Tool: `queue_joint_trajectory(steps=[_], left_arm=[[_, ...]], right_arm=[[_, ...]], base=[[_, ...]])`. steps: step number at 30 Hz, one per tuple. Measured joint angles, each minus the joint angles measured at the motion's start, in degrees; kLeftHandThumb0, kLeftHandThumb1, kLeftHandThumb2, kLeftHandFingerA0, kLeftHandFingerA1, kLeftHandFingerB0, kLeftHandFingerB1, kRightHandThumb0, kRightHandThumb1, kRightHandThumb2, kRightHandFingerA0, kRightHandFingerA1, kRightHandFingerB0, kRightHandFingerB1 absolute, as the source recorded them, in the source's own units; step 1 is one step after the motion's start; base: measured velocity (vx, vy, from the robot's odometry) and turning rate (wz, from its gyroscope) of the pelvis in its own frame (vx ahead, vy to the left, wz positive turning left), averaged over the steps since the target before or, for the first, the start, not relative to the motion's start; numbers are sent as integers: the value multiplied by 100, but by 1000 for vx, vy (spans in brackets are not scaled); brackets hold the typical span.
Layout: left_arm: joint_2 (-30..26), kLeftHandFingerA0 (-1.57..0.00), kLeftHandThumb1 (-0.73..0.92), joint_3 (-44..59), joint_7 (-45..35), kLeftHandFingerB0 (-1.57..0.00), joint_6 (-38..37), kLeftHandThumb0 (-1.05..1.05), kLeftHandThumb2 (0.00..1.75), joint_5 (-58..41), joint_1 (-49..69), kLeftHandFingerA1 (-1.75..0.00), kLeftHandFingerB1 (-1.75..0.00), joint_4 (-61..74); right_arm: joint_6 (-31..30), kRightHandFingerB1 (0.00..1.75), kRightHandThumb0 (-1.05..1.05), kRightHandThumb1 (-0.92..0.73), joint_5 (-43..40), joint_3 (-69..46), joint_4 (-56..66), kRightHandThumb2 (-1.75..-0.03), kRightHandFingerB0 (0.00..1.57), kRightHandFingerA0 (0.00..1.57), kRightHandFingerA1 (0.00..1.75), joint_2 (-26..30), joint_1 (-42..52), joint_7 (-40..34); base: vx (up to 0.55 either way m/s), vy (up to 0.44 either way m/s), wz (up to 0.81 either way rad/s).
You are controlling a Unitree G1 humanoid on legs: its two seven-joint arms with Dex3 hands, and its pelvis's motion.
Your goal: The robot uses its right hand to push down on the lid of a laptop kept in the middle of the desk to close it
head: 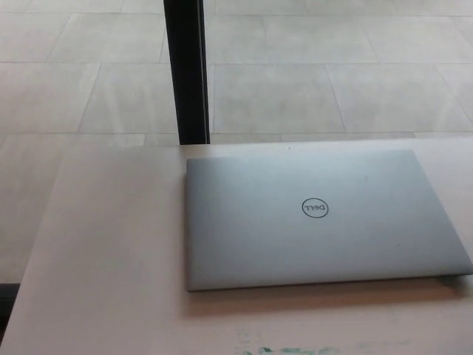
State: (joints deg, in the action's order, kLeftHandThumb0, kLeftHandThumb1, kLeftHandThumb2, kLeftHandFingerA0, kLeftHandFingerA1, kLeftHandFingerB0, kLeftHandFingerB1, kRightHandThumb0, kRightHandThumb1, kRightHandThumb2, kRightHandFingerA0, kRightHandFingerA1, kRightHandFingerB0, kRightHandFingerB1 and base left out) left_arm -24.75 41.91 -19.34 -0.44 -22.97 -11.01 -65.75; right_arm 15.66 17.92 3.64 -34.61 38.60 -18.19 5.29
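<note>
A silver laptop [318,218] lies flat on the pale desk [111,251] with its lid down, a round logo in the middle of the lid. Its back edge runs along the far side of the desk and its right front corner reaches the picture's right edge. Neither of my hands shows in the head view.
A black vertical post [186,70] stands behind the desk's far edge, just left of the laptop's back left corner. Beyond it lies a light tiled floor [332,74]. A faint green mark [288,350] sits at the desk's near edge.
</note>
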Motion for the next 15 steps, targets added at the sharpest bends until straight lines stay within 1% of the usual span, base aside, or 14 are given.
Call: queue_joint_trajectory(steps=[1,2,3,5,6,8,9,11,12,13,14,15], left_arm=[[0,-32,82,1,0,-24,0,-105,72,0,0,-44,-36,0],[0,-32,82,2,0,-24,0,-105,73,0,1,-44,-36,0],[0,-32,81,2,0,-23,0,-105,74,0,1,-44,-36,-1],[0,-32,81,2,0,-23,0,-105,74,0,0,-44,-36,-2],[0,-32,82,3,0,-25,0,-105,74,0,1,-43,-36,-2],[0,-32,82,3,-1,-25,0,-105,74,0,0,-43,-36,-3],[0,-31,83,4,-1,-24,0,-105,74,0,0,-43,-35,-4],[0,-31,83,6,-1,-24,0,-105,74,0,1,-43,-35,-5],[0,-27,58,6,-1,-17,0,-105,116,-1,1,-50,-43,-6],[0,-30,83,6,-1,-22,0,-105,73,0,1,-44,-35,-7],[0,-33,82,7,-1,-23,0,-105,74,0,2,-44,-35,-9],[0,-31,81,7,-1,-24,0,-105,74,0,3,-43,-35,-10]], right_arm=[[2,47,-80,-86,-51,-138,7,-66,44,60,63,0,38,3],[5,52,-83,-84,-108,-306,11,-65,47,65,69,0,83,5],[6,64,-87,-85,-190,-526,18,-66,41,65,83,0,146,7],[7,64,-87,-85,-294,-821,22,-66,41,65,83,-1,234,9],[7,66,-87,-85,-367,-1040,18,-65,40,67,88,-1,298,9],[9,67,-87,-85,-475,-1338,-12,-65,38,65,88,0,387,10],[9,73,-92,-84,-531,-1529,-47,-65,35,66,90,-1,441,10],[9,73,-92,-84,-660,-1879,-152,-65,35,66,90,0,540,10],[9,81,-93,-84,-717,-2032,-201,-65,22,56,96,0,590,11],[9,85,-93,-84,-774,-2197,-266,-65,18,53,102,-1,646,11],[8,90,-94,-84,-848,-2381,-350,-65,16,52,107,-1,704,11],[7,88,-90,-82,-903,-2518,-412,-65,18,51,113,-1,748,12]], base=[[0,0,0],[0,0,0],[0,0,0],[0,0,0],[0,0,0],[0,0,0],[0,0,0],[0,0,0],[0,0,0],[0,0,0],[0,0,0],[0,0,0]])
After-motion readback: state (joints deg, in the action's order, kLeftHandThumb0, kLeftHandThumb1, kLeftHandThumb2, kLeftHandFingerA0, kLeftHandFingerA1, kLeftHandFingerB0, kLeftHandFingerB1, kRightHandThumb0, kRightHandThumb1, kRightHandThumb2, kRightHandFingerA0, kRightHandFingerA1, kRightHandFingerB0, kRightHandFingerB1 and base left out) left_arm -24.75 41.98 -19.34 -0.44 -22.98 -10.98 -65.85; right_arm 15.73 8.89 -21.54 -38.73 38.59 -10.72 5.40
